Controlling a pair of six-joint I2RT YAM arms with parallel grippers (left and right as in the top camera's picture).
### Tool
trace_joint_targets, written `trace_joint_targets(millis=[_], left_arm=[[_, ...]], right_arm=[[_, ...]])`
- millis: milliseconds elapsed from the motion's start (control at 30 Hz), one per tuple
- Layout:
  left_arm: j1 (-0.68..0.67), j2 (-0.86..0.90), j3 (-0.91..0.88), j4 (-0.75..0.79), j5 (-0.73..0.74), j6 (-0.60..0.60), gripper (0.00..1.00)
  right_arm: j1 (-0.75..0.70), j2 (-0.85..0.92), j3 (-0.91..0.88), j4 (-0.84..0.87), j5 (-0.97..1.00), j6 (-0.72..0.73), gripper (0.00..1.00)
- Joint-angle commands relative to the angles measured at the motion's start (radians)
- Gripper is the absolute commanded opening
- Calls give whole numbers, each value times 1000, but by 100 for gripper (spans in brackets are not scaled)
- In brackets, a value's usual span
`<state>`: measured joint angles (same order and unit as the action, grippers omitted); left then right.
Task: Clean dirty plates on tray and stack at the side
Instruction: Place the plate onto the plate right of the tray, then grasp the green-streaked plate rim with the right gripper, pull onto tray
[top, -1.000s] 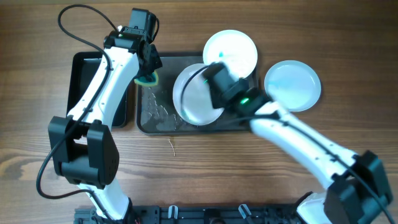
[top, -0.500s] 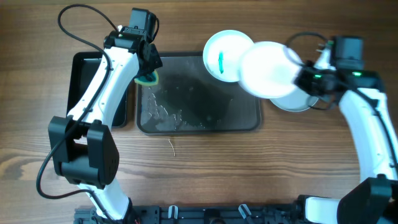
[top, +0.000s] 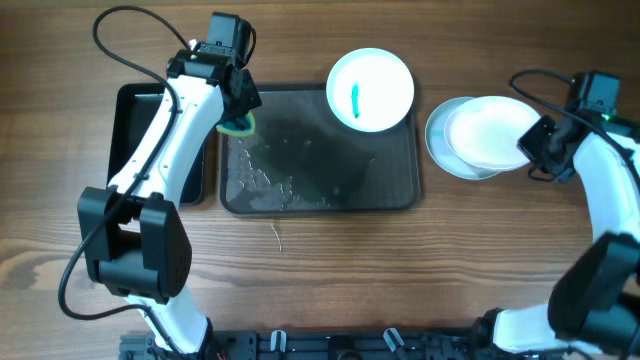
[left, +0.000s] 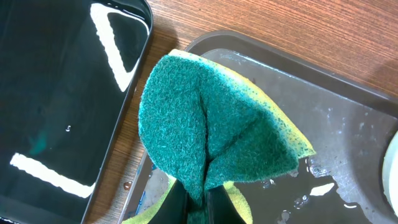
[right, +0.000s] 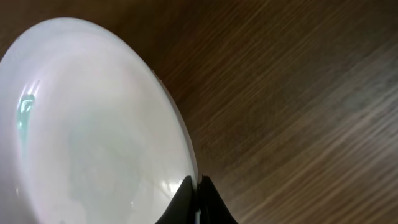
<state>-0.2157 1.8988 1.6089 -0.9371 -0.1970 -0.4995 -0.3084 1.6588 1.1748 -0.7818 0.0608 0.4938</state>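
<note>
The dark grey tray (top: 385, 185) lies mid-table, wet with droplets. One white plate (top: 371, 90) with a teal smear sits at its far right corner, overlapping the rim. Right of the tray a plain plate (top: 440, 150) rests on the wood. My right gripper (top: 535, 148) is shut on the rim of another clean plate (top: 487, 130), which is over the resting one and offset to the right; the wrist view shows this plate (right: 93, 130) pinched at its edge by the gripper (right: 198, 186). My left gripper (top: 238, 112) is shut on a green-and-yellow sponge (left: 217, 130) above the tray's far left corner (left: 348, 118).
A smaller glossy black dish (top: 135, 140) lies left of the tray, close to its rim; it also fills the left of the left wrist view (left: 56, 93). Bare wood table (top: 420, 270) lies in front of the tray and around the right-hand plates.
My right arm has carried the clean plate off the tray and out to the right, over the plate at the side. The left arm and sponge have not moved.
</note>
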Motion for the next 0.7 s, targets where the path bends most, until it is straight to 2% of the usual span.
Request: trace_joint_targets(millis=[0,67,100,167,267,400,467,567,667], left_arm=[[-3,2,-8,5,-1,-2,4],[-3,2,-8,5,-1,-2,4],[-3,2,-8,5,-1,-2,4],[-3,2,-8,5,-1,-2,4],[-3,2,-8,5,-1,-2,4],[-3,2,-8,5,-1,-2,4],[-3,2,-8,7,-1,-2,4],[-3,2,-8,6,-1,-2,4],[-3,2,-8,6,-1,-2,4]], right_arm=[[12,73,-12,26,-47,-28,6],[27,107,-12,48,-128,-80,9],[35,116,-12,50,-129,-84,11],[55,118,-11,50,-110,-90,23],[71,113,21,31,-109,-94,29],[93,113,121,-39,-166,-148,38],[111,113,179,-44,-248,-193,46],[161,118,238,31,-419,-266,50],[236,136,254,133,-432,-285,50]])
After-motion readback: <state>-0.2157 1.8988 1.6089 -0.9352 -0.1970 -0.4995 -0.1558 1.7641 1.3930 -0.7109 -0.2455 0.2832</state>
